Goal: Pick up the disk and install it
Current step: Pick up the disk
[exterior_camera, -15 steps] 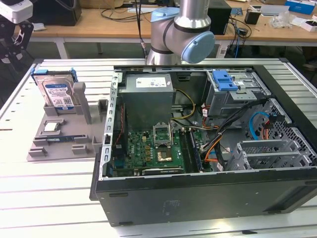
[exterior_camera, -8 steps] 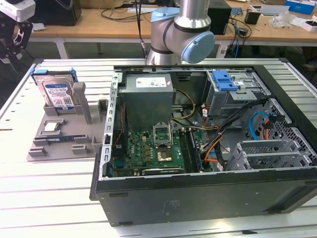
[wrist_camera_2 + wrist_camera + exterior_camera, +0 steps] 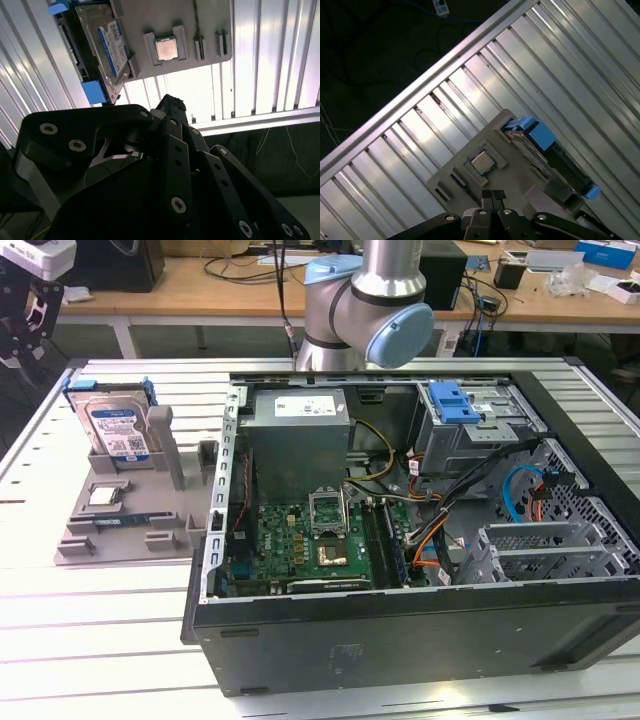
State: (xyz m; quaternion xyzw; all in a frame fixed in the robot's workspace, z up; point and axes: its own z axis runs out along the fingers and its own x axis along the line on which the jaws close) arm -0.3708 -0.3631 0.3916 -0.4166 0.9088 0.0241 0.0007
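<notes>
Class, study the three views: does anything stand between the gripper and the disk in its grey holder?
Nothing visible does. The gripper hangs above the grey holder, fingers shut and empty; the disk leans in its slot with open air over it; the processor chip lies apart.

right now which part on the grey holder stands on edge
The blue-framed hard drive, propped up on edge; the processor chip lies flat.
</notes>
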